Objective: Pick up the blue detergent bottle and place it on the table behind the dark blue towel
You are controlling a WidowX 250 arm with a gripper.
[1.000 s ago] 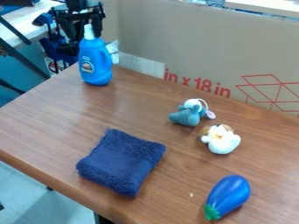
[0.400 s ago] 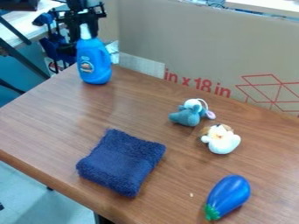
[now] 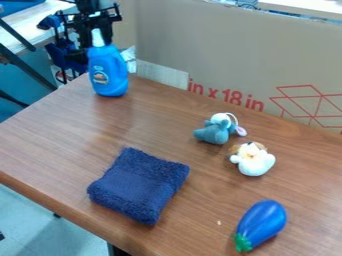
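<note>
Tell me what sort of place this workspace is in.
Probably a robotics lab or workshop. Black robot hardware stands by the blue bottle, a large cardboard sheet screens the table's far side, and an eggplant-shaped toy lies near a folded towel.

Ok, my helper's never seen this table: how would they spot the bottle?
On the brown table, find the far corner beside the cardboard panel. The blue bottle stands upright there. Its white cap and label set it apart from the blue toy eggplant and navy cloth.
</note>
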